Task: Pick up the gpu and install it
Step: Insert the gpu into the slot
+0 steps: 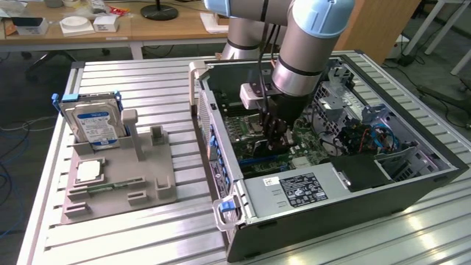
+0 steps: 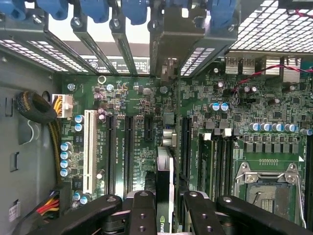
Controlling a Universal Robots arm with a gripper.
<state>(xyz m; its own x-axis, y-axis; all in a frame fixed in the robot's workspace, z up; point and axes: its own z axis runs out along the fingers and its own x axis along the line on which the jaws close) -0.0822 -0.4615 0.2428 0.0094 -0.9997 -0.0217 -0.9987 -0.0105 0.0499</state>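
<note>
The gripper (image 2: 166, 205) pinches the gpu (image 2: 165, 188) edge-on, low in the middle of the frame, w/ its thin edge lined up over a slot on the green board (image 2: 142, 103) inside the computer case (image 1: 412, 182).

free: slots (image 2: 120, 147) beside gpu (image 2: 165, 191) | blocked: slot brackets (image 2: 122, 46)

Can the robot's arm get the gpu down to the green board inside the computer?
Probably yes. The gripper holds the gpu edge-on above the board, and nothing blocks the slots below it.
</note>
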